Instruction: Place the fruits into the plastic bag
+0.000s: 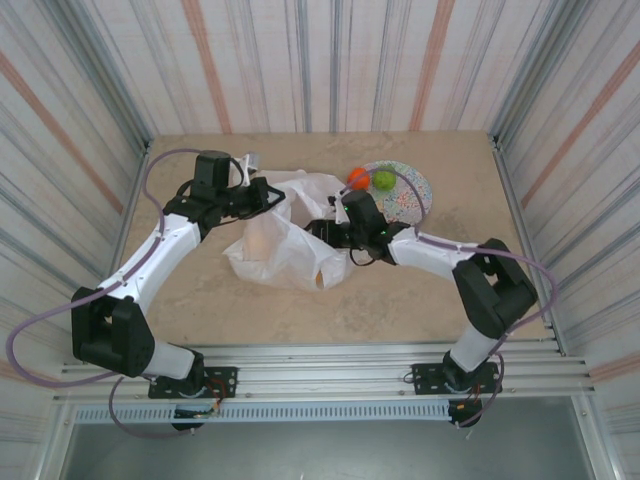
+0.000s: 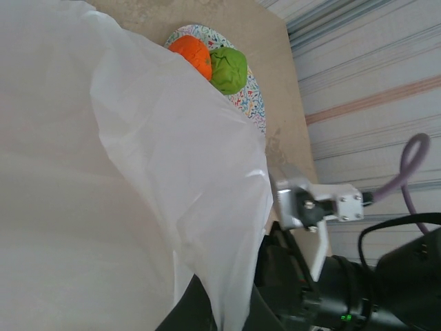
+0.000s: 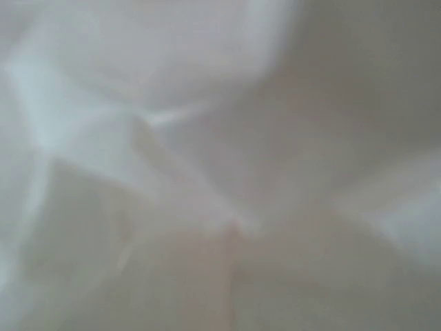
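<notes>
Crumpled plastic bag (image 2: 138,172), orange fruit (image 2: 191,55), green fruit (image 2: 229,69) on speckled plate (image 2: 253,105)

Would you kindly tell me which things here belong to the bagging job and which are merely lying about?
Job: thin white translucent plastic bag; round orange fruit; round green fruit.
Lying about: round multicoloured speckled plate; beige tabletop.
</notes>
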`<state>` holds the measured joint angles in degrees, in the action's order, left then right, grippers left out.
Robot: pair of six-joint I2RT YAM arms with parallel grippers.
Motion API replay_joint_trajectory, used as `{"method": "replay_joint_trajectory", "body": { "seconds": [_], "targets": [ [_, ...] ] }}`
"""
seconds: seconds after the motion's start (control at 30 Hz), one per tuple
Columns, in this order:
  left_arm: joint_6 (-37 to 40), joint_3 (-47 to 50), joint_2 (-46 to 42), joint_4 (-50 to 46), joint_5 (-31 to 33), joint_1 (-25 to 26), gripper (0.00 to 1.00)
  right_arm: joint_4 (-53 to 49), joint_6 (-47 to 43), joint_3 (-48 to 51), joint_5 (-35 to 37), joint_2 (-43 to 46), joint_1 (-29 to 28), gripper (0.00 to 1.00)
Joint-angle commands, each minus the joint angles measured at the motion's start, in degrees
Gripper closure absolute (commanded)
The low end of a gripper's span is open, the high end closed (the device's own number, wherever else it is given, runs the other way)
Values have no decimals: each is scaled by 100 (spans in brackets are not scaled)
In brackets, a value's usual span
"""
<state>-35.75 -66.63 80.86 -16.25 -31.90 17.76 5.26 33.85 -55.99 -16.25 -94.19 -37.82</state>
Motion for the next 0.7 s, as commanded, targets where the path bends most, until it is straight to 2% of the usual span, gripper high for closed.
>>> {"method": "replay_joint_trajectory", "body": {
  "seconds": [0.0, 0.23, 0.37, 0.53, 0.67],
  "targets": [
    [104, 61, -132, 96, -6, -6, 100, -337, -200, 219, 192, 490, 112, 4],
    [83, 83, -123, 130, -28, -55, 100, -597, -397, 701, 523, 1518, 611, 4],
    [64, 88, -98, 157, -53, -56, 100, -1052, -614, 517, 1286, 1744, 1145, 3],
    [41, 86, -79, 161, -62, -58, 100, -1329, -1112, -134, 2020, 1085, 1856, 1],
    [84, 53, -49, 100, -28, -55, 100, -1420, -1172, -840, 1945, 203, 2318, 1]
  ]
}}
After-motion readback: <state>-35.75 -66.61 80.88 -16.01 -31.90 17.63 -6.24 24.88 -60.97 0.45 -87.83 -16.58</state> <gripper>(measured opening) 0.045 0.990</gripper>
